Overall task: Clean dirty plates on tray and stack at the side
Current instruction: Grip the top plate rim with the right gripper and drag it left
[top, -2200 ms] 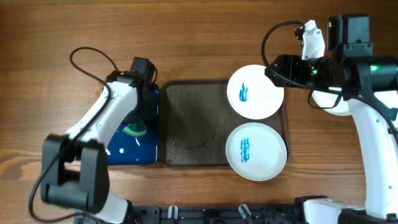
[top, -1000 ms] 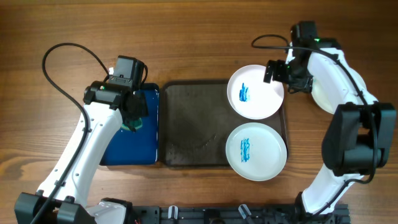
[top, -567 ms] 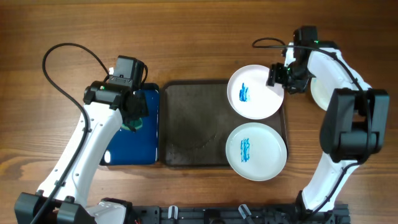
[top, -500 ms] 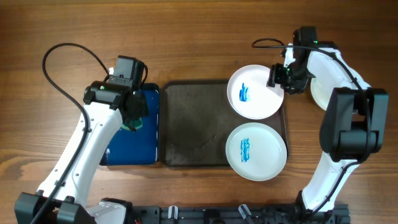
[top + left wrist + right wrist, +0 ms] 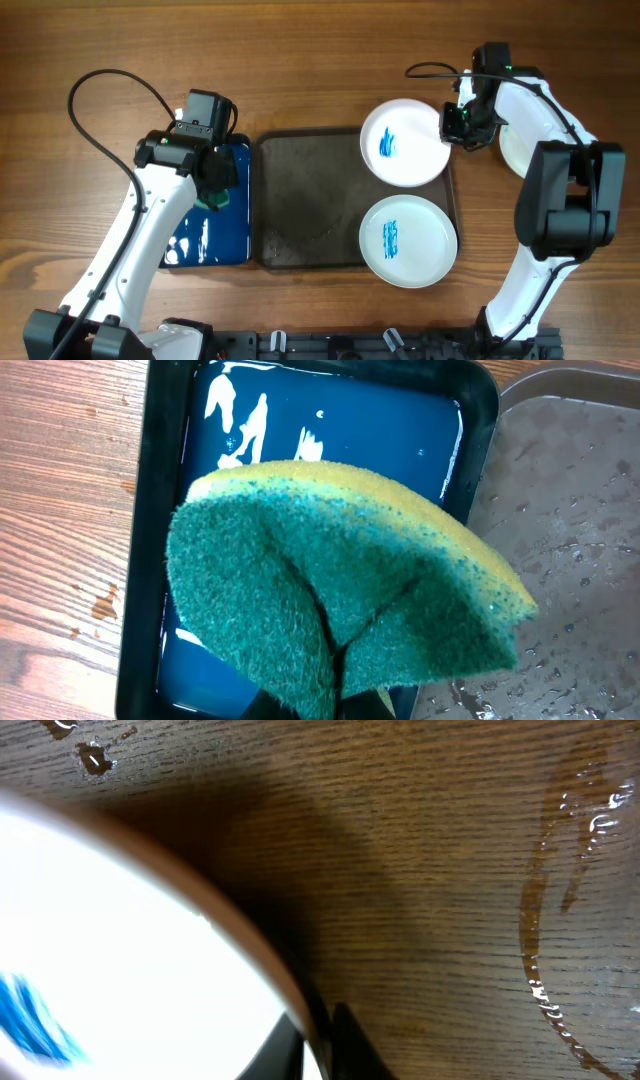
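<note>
Two dirty plates lie on the right half of the grey-brown tray (image 5: pixel 300 200). Each is white with a blue smear: the far plate (image 5: pixel 400 150) and the near plate (image 5: pixel 408 241). My right gripper (image 5: pixel 455 122) is shut on the far plate's right rim. In the right wrist view that plate (image 5: pixel 110 950) fills the left side, its rim pinched between the gripper (image 5: pixel 322 1048) fingers. My left gripper (image 5: pixel 212 190) is shut on a green and yellow sponge (image 5: pixel 340 580), held above the blue tray (image 5: pixel 330 430).
The glossy blue tray (image 5: pixel 205 235) sits left of the grey-brown tray. Another white plate (image 5: pixel 508 148) lies on the wood to the right, mostly hidden under my right arm. A wet ring (image 5: pixel 535 920) marks the table there.
My right gripper has closed on the far plate's rim. That plate, the tray and the near plate have shifted slightly left. The left arm has risen.
</note>
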Controlling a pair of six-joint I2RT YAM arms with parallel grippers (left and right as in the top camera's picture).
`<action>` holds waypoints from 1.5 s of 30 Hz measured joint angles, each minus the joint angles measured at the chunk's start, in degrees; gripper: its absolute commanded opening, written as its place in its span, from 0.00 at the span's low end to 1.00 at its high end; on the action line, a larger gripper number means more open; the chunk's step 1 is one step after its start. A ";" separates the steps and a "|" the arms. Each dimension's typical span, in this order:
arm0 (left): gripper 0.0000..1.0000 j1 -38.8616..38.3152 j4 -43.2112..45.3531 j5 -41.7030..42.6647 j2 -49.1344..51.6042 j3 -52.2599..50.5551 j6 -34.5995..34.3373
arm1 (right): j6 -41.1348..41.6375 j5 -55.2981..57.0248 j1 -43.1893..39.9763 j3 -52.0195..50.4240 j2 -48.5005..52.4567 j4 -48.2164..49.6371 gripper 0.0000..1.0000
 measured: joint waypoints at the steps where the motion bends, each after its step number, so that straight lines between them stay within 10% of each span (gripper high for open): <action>1: 0.04 0.00 0.00 0.20 0.00 0.00 0.00 | 0.11 -0.09 -0.07 0.07 -0.11 -0.11 0.05; 21: 0.04 0.00 1.40 1.29 0.00 0.00 -0.17 | 0.20 -0.22 2.32 0.04 -0.11 -4.74 0.05; 45: 0.04 0.15 6.91 4.11 3.56 -1.16 -0.22 | -0.68 -10.21 25.40 0.04 -0.76 -7.91 0.04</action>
